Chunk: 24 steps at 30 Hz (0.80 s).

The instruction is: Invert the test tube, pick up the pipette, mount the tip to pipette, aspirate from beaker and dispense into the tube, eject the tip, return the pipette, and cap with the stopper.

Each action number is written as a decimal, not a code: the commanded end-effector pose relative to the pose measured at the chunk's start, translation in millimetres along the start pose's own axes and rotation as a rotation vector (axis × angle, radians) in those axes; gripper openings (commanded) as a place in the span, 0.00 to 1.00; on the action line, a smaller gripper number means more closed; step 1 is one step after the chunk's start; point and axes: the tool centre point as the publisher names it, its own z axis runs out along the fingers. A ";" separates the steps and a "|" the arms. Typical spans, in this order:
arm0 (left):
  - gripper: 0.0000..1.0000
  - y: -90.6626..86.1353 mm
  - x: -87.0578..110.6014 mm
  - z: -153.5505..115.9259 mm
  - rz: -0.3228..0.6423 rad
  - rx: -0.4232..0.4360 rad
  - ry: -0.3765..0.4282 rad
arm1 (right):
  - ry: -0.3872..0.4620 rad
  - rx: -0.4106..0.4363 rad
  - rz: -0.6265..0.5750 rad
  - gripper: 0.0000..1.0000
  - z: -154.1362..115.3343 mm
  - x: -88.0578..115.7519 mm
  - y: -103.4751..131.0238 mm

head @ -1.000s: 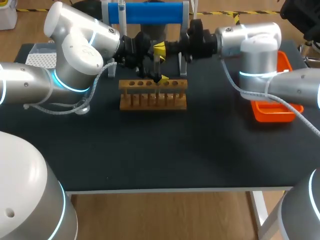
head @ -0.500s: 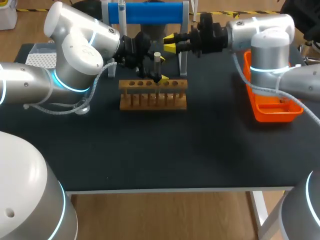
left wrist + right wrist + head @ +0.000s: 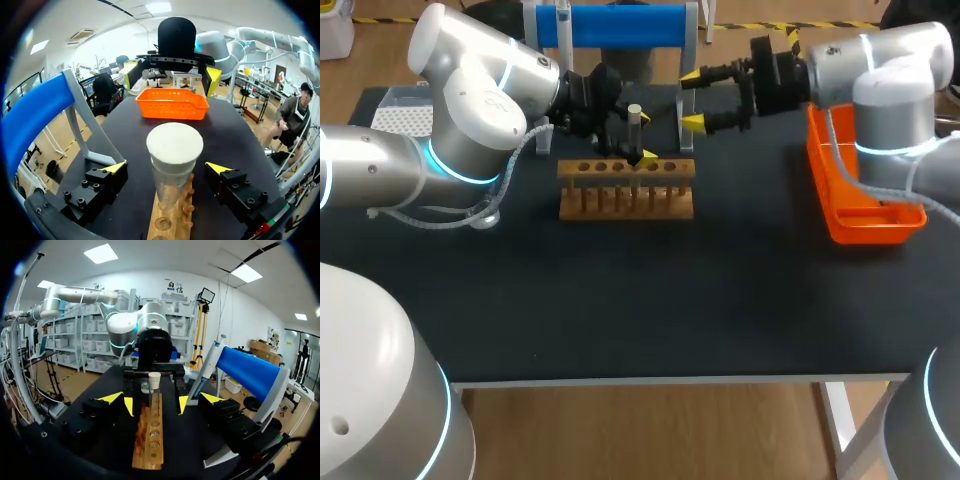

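**Stoppered test tube, upright in rack**

We list one clear test tube (image 3: 634, 130), standing in a hole near the middle of the wooden rack (image 3: 620, 200). Its long axis is vertical. The white stopper (image 3: 175, 141) sits on the upper end, and the lower end goes down into the rack.

The rack lies toward the far edge of the worktop (image 3: 620, 300), about midway along it, with its row of holes parallel to that edge.

Our left gripper (image 3: 167, 168) straddles the tube, its fingers apart with a gap showing on either side of the glass.

Our right gripper (image 3: 694, 100) hangs to the right of the tube, apart from it and pointing toward it. Its fingers are spread wide and hold nothing.

An orange tray (image 3: 865, 228) rests at the worktop's right edge. A stand with a blue bar (image 3: 610, 24) is at the far edge, behind the rack.
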 end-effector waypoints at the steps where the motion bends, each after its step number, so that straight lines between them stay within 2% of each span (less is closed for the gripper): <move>1: 1.00 -0.2 -1.0 0.3 -0.001 -0.003 0.003 | -0.025 0.018 -0.002 1.00 -4.9 9.3 -8.8; 5: 1.00 -0.2 -1.0 0.3 -0.001 -0.003 0.003 | -0.036 0.047 -0.022 1.00 -6.6 10.5 -15.7; 14: 1.00 -0.2 -1.0 0.3 -0.001 -0.003 0.003 | -0.039 0.049 -0.025 1.00 -7.1 10.5 -16.5; 24: 1.00 9.7 3.9 -15.5 -0.016 0.011 -0.032 | -0.039 0.049 -0.025 1.00 -7.1 10.5 -16.5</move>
